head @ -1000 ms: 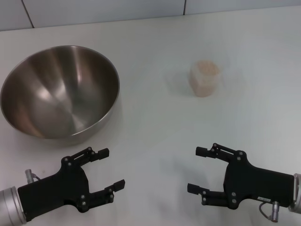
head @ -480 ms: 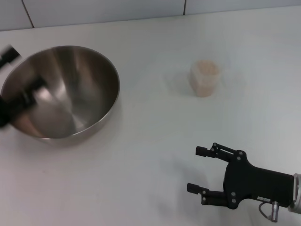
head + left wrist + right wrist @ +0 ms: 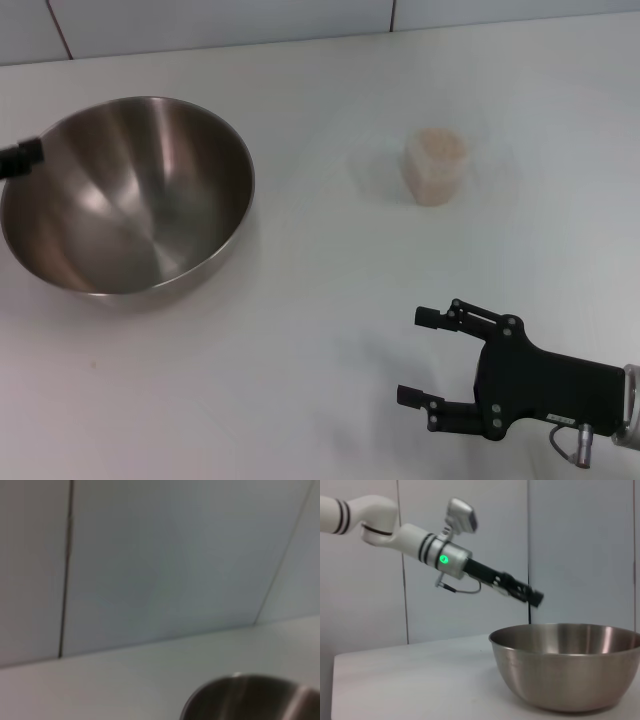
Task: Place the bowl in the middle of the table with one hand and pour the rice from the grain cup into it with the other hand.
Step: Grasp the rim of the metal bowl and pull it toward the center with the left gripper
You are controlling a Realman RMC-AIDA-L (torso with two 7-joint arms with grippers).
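Note:
The steel bowl (image 3: 125,195) stands empty on the white table (image 3: 300,300) at the left. The grain cup (image 3: 435,167), pale pinkish-beige with rice, stands upright at the back right, apart from the bowl. My left gripper (image 3: 20,158) shows only as a black tip at the head view's left edge, by the bowl's left rim. In the right wrist view it (image 3: 532,596) hovers just above the bowl (image 3: 570,665). The left wrist view shows mostly the wall and table, with a bit of the bowl's rim (image 3: 250,697) at the bottom right. My right gripper (image 3: 418,357) is open and empty at the front right, well short of the cup.
A pale panelled wall (image 3: 220,20) runs along the table's far edge. Bare tabletop lies between the bowl and the cup and in front of the bowl.
My left arm has left the front left of the table and swung up to the bowl's left rim. The right gripper, bowl and cup have stayed put.

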